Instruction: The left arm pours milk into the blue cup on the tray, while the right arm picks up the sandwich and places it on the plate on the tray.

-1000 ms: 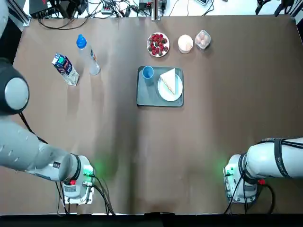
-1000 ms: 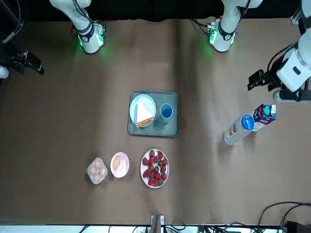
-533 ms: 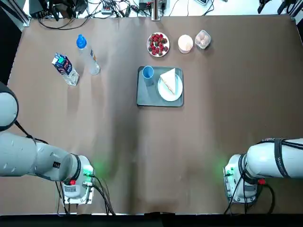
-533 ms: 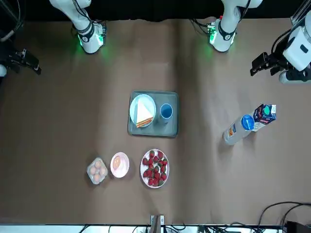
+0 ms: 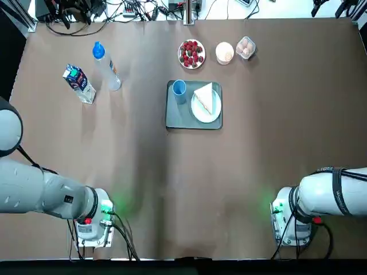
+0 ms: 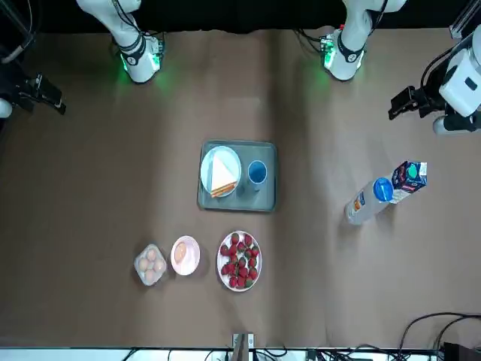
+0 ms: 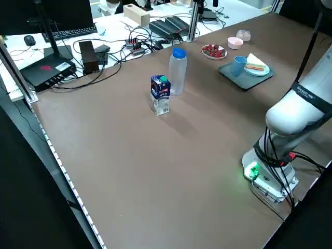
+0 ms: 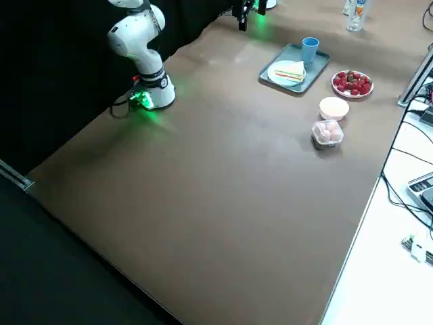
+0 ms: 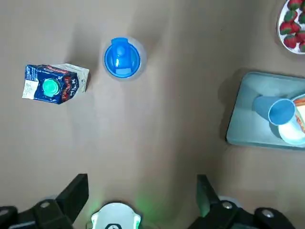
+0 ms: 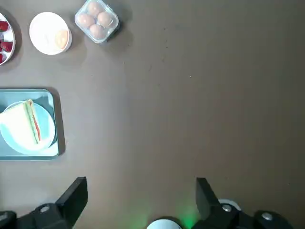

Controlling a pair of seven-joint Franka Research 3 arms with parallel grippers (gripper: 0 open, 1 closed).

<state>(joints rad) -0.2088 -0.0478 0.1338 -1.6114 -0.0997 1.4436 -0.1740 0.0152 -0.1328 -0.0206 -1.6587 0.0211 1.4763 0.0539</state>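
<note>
The dark tray (image 5: 178,117) lies at mid-table toward the far side. On it stand the light-blue cup (image 5: 179,87) and the white plate (image 5: 207,112), with the sandwich (image 5: 205,96) lying on the plate. The milk carton (image 5: 78,83) stands upright on the table at the far left, well apart from the tray. My left gripper (image 6: 403,104) hovers high by the table's left edge, nearer the robot than the carton, open and empty (image 9: 141,191). My right gripper (image 6: 45,95) hangs high off the right side, open and empty (image 10: 141,193).
A clear bottle with a blue cap (image 5: 106,66) stands right beside the carton. Behind the tray sit a dish of red berries (image 5: 191,53), a small white bowl (image 5: 225,52) and a box of eggs (image 5: 245,47). Cables (image 5: 114,8) run along the far edge.
The left arm has drawn back from the carton toward the robot's side and the table's left edge. The carton, tray and right arm have stayed put.
</note>
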